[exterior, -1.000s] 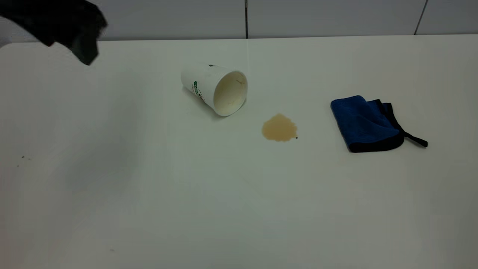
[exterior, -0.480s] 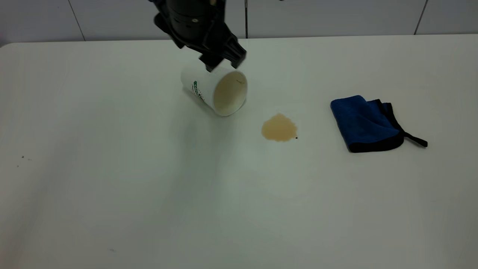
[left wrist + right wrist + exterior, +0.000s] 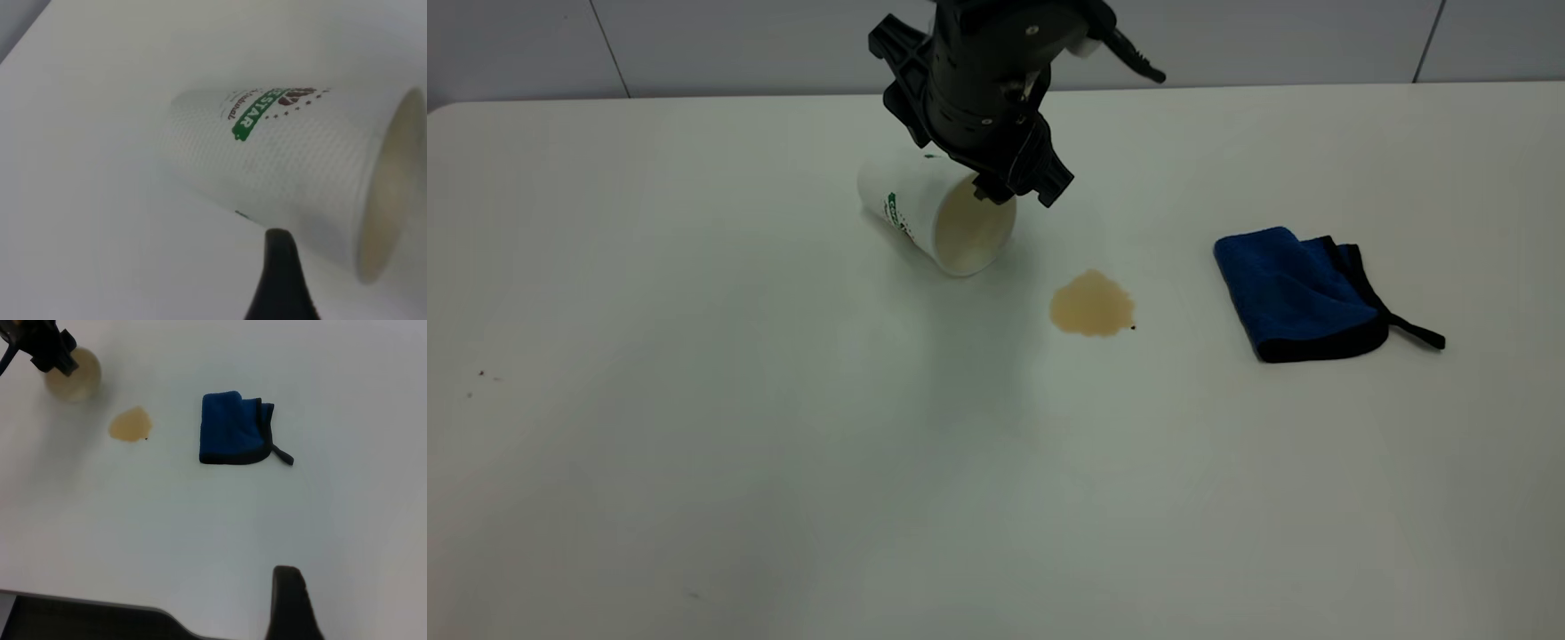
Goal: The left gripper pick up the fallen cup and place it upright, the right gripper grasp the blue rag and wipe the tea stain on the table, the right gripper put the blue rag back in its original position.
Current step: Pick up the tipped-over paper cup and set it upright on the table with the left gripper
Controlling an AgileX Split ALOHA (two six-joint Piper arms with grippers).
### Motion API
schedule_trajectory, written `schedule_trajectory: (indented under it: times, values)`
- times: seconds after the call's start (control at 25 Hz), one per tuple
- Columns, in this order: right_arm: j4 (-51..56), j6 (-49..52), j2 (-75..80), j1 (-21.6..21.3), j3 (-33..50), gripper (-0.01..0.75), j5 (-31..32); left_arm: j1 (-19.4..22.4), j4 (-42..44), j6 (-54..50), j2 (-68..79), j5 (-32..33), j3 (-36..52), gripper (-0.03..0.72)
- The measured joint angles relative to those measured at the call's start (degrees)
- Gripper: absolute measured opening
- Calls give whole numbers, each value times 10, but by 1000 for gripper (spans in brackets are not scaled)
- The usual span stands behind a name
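The fallen cup (image 3: 925,209) lies on its side on the white table (image 3: 694,400), with its stained mouth facing the tea stain (image 3: 1092,304). My left gripper (image 3: 1020,189) hangs over the rim of the cup's mouth, open and holding nothing. In the left wrist view the cup (image 3: 287,157) lies just beyond one black finger (image 3: 280,280). The blue rag (image 3: 1294,293) lies folded to the right of the stain. The right wrist view shows the rag (image 3: 233,428), the stain (image 3: 131,425), the cup (image 3: 73,377) and one finger (image 3: 289,600) of my right gripper, high above the table's near side.
A tiny black speck (image 3: 1133,328) sits at the stain's right edge. A grey wall (image 3: 1227,40) runs behind the table's far edge. The table's edge and a dark floor (image 3: 67,620) show in the right wrist view.
My left gripper swept in from the far left to above the cup, then shifted right and down to the mouth's rim. The cup, stain and rag have not moved.
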Motion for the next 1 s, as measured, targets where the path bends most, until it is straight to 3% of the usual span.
schedule_trajectory:
  times: [0.72,1.0]
  values:
    - [0,0,0,0,0,538,0,0,176,-97,77,-3,-5,583]
    - [0,0,0,0,0,538,0,0,289,-192,95,5,-5,582]
